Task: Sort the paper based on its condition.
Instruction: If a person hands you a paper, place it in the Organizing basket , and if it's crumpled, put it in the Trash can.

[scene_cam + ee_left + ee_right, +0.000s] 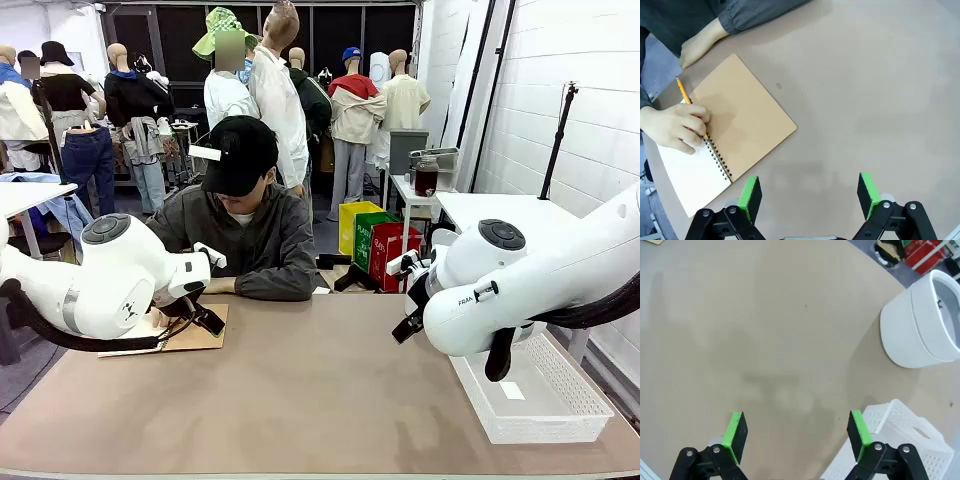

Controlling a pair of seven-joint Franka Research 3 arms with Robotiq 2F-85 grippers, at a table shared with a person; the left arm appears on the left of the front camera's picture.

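- Green pads (750,197) of the left claw (809,192) stand wide apart in the left wrist view, with bare tabletop (865,75) between them; this claw holds nothing.
- Paper (685,177) lies up and to the left of that claw, past its left-hand pad. It is a white page held by the spiral (719,159) of an open notebook (742,120), whose tan cover lies flat beside it.
- Its long edge follows the spiral, running on a slant from upper left to lower right in this view, so it sits askew to the line between the two pads.
- One person's hand (675,127) rests on the upper part of the page, writing with a pencil (684,92); I cannot tell whether any sheet has come loose from the binding.
- From the front, the notebook is on the robot's left side of the tabletop, just in front of the person, and the left claw hangs close over its near corner.
- Over on the other side, the right claw (797,432) is just as wide open and just as empty, above bare tabletop, with the white mesh basket (900,440) just beside its right-hand pad.
- My judgement: the left arm is plainly the nearer one to the paper, while the right claw is well apart from it, across the middle of the tabletop.
- Any pick by the left claw would likely need a shift toward the page and a roll of the wrist to square the pads with its edge, once the hand is clear.
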